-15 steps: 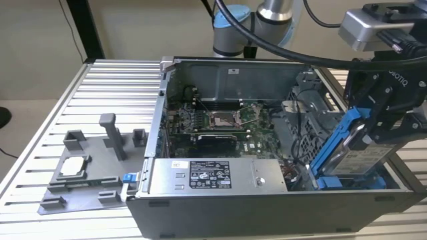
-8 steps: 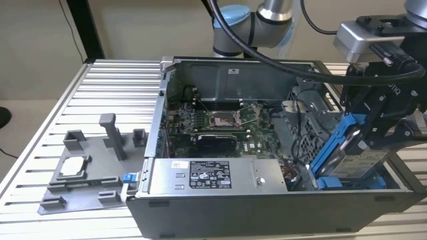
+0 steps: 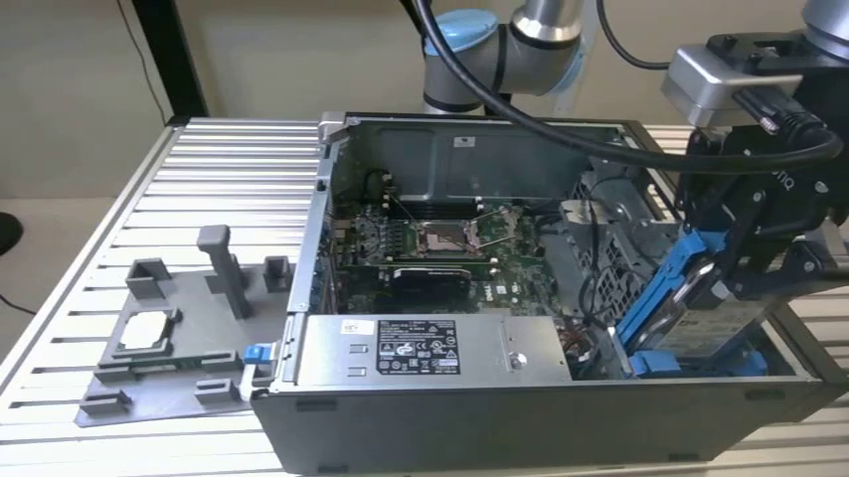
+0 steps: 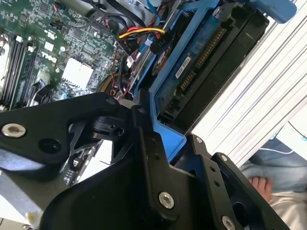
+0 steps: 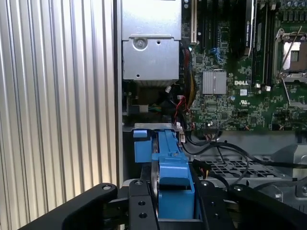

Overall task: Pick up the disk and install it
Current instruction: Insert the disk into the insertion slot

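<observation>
Fingers [image 5: 140,207] clamping the disk [image 5: 170,163] over the case's corner bay

Black fingers are pressing on both sides of the disk's blue bracket [image 4: 165,112], holding it clamped between them in both wrist views. In the exterior view the arm [image 3: 531,30] is reaching over from behind the computer case [image 3: 531,422], its wrist bending downward so the fingers are pointing into the case. Below the fingers the disk is hanging tilted, its lower end dipping into the case's corner bay. Beyond the fingers the motherboard [image 5: 230,96] is lying flat, with the grey power supply box [image 3: 424,348] beside it. Well apart from the fingers, a grey fixture [image 3: 173,338] is resting on the ribbed surface [image 3: 226,169].
</observation>
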Controlling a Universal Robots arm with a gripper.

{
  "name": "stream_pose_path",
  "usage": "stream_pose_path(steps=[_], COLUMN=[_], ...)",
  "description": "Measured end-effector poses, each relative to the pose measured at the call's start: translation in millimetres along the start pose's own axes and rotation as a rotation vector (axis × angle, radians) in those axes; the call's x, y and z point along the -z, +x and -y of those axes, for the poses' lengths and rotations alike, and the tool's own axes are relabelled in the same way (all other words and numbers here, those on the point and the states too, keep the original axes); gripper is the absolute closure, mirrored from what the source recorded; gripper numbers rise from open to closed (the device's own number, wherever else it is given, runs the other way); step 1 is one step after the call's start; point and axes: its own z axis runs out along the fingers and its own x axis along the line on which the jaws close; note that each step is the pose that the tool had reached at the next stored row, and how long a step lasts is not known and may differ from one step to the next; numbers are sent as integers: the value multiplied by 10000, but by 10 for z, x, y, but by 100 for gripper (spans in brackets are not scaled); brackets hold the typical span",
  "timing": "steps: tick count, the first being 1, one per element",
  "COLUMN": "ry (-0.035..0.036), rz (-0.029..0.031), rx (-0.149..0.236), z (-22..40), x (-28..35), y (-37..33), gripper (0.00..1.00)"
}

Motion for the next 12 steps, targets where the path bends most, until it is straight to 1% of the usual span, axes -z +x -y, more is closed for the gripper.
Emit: stream_pose_path(steps=[8, 10, 12], ry=[0, -1, -1], rz=[30, 107, 115], rx=[-1, -1, -1], z=[0, 0, 0], x=[-1, -1, -1], y=[0, 0, 0], gripper=[0, 0, 0])
